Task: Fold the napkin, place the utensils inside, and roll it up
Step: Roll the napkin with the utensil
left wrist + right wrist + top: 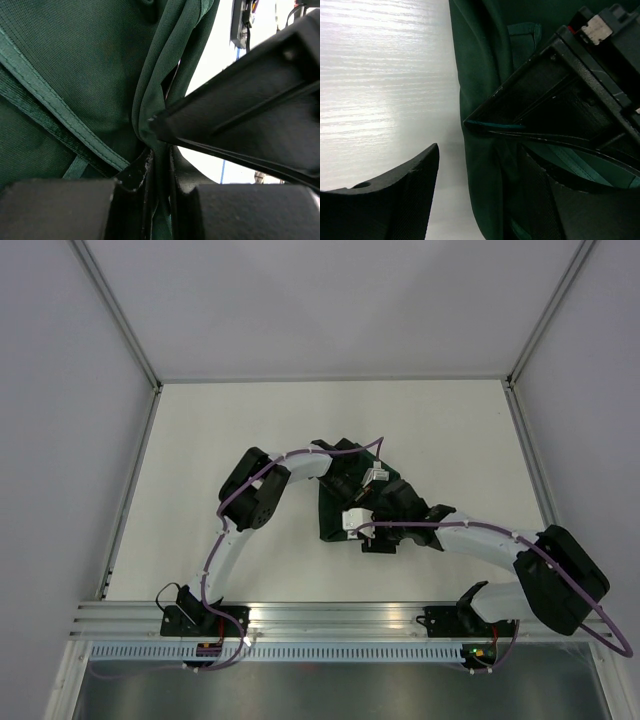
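Napkin [90,65], dark green with a stitched hem, lies bunched in folds near the middle of the white desk [250,430], under both wrists. On it, the left hand [159,161] pinches a gathered fold, and the cloth runs up out from between its fingers [134,172]. Close beside it, the right hand [480,165] hangs with its jaws spread wide. One finger is over bare desk and the other over cloth, with the napkin's edge between them.
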You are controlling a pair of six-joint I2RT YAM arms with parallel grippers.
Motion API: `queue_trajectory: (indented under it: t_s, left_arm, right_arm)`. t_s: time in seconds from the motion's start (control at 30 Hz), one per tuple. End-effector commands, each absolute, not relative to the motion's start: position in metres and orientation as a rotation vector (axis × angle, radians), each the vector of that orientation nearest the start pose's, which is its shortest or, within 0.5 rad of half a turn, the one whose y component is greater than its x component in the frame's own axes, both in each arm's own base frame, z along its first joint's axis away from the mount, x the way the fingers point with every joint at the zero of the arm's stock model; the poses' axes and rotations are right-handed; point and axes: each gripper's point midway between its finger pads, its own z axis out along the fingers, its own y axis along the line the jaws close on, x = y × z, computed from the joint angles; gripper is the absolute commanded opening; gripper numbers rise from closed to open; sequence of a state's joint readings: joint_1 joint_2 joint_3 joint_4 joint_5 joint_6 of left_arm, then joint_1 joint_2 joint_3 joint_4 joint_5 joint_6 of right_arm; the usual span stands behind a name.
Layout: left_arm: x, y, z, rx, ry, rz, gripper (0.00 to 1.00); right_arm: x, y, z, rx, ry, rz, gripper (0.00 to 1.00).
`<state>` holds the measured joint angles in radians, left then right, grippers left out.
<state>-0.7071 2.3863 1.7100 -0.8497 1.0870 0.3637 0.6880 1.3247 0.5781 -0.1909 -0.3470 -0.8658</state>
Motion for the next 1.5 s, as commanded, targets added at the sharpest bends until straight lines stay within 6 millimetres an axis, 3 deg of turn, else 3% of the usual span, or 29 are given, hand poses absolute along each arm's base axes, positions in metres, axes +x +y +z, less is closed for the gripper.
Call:
queue_trajectory:
  t_s: [0.0,0.23,0.37,0.47,0.63,0.9,1.23,1.3,1.37,1.43,1.47]
  left_arm:
    - [0.217,-0.375,-0.002,1.477,2.463,-1.629,0.02]
    - [0.216,-0.375,0.001,1.493,2.435,-1.637,0.02]
    - [0.218,-0.376,0.005,1.5,2.417,-1.633,0.12]
    - [0.221,-0.376,0.009,1.481,2.422,-1.637,0.22]
    - [0.229,-0.381,0.026,1.451,2.378,-1.649,0.35]
    - [0.249,-0.386,0.055,1.387,2.329,-1.597,0.38]
    - [0.29,-0.373,0.088,1.192,2.27,-1.492,0.39]
    - [0.303,-0.372,0.1,1.15,2.233,-1.426,0.38]
    - [0.317,-0.365,0.098,1.084,2.24,-1.328,0.38]
    - [0.323,-0.357,0.107,1.05,2.203,-1.252,0.37]
    - [0.332,-0.351,0.108,0.978,2.227,-1.184,0.37]
  right_arm:
    - [0.229,0.222,0.032,-1.819,1.615,0.296,0.68]
    - [0.228,0.221,0.021,-1.846,1.654,0.305,0.6]
    - [0.224,0.221,0.017,-1.869,1.685,0.331,0.37]
    - [0.218,0.218,0.013,-1.89,1.708,0.356,0.26]
    - [0.205,0.215,0.007,-1.924,1.752,0.416,0.22]
    - [0.2,0.216,0.012,-1.916,1.815,0.599,0.19]
    - [0.197,0.21,0.014,-1.879,1.965,0.9,0.18]
    - [0.203,0.211,0.017,-1.876,1.967,0.928,0.18]
    - [0.205,0.21,0.017,-1.87,2.0,0.993,0.18]
    - [0.199,0.206,0.012,-1.869,2.063,1.072,0.18]
    - [0.208,0.207,0.015,-1.85,2.06,1.086,0.18]
